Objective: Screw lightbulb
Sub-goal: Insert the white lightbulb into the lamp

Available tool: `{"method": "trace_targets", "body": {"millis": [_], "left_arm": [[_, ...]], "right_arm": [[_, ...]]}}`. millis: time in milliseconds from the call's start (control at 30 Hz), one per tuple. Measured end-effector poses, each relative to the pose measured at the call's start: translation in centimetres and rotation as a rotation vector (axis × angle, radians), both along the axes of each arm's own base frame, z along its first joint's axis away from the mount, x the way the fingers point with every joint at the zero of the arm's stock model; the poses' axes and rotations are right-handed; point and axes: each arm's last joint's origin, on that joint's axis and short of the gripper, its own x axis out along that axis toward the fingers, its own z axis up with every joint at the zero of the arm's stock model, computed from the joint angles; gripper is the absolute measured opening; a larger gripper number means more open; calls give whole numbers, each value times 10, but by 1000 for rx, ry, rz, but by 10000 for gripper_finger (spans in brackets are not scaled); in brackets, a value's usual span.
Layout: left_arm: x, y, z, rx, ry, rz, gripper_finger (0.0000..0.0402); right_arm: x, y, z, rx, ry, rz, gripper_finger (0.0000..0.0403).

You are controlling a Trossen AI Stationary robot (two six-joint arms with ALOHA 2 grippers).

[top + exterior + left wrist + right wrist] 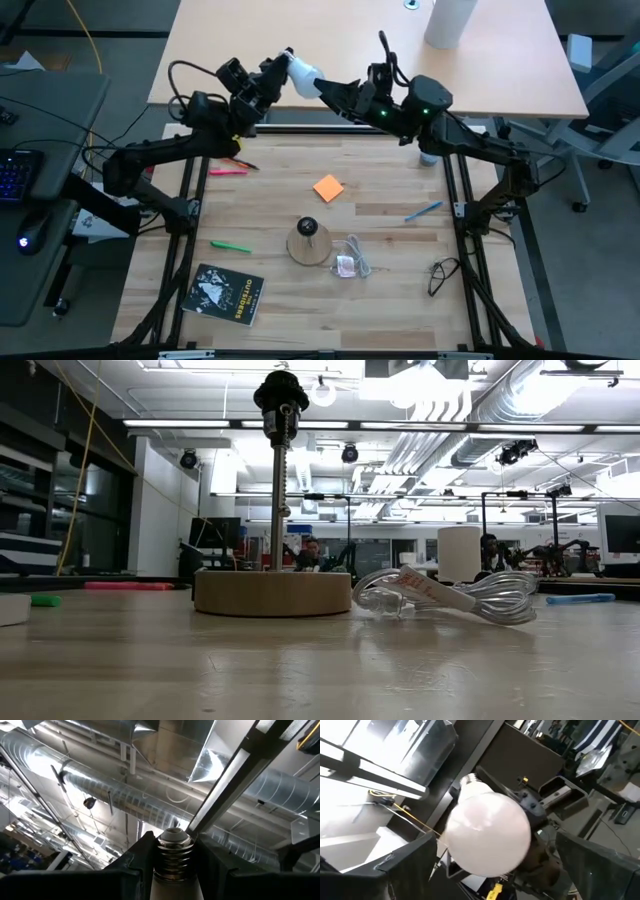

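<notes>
The left gripper (283, 68) is clamped on the lightbulb (300, 76), raised well beyond the wooden lamp base (308, 243), past the table's far edge. In the left wrist view its fingers (142, 855) pinch the bulb by the silver threaded base (175, 851), which points up and away. The right gripper (335, 92) stands spread wide just beside the globe, touching nothing.

The bulb looks light, smooth and fragile; a gentle hold around the globe's widest part would probably suit, leaving the threads free for the black socket (281, 392).

The book (228, 293) near the lamp base bears white lettering that reads OUTSIDERS.
</notes>
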Motion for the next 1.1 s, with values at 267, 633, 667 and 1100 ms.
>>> {"method": "trace_targets", "body": {"millis": [267,633,667,1100], "left_arm": [[-1,-1,1,30,20,-67,104],[3,0,-2,13,72,-77,104],[3,0,-2,16,75,-72,104],[4,1,-3,25,97,-62,104]], "right_arm": [[-1,0,2,-12,-16,11,397],[-1,0,2,-34,-8,18,397],[-1,1,2,-37,-7,21,397],[1,1,-2,-1,30,17,397]]}}
